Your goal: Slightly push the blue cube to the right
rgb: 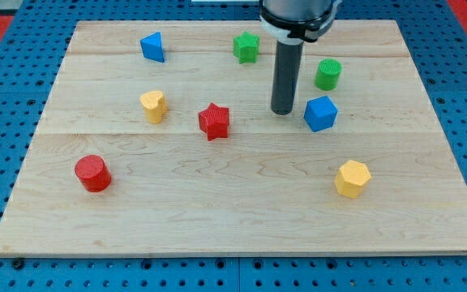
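the tip (282,111) is parked just left of the blue cube (320,113) on the worktop (217,219), maybe not touching yet. nothing's held, no end effector fitted. push direction's lined up rightward.

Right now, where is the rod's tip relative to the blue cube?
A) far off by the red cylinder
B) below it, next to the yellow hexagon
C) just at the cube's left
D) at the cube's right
C: my tip sits just at the view's left of the blue cube, a small gap between them, on the side to push it rightward from.
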You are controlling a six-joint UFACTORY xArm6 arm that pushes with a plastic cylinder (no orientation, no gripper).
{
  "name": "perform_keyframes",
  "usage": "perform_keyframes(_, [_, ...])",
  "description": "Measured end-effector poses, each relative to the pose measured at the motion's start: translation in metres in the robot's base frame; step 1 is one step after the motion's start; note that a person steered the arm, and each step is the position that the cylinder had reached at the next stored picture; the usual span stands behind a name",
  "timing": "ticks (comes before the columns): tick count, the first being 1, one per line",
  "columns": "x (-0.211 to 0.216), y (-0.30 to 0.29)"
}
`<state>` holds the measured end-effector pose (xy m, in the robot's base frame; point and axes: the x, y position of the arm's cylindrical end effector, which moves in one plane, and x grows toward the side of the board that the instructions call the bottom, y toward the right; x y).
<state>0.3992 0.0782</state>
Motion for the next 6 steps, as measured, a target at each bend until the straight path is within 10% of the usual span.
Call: perform_keyframes(6, [-0.024,0.083])
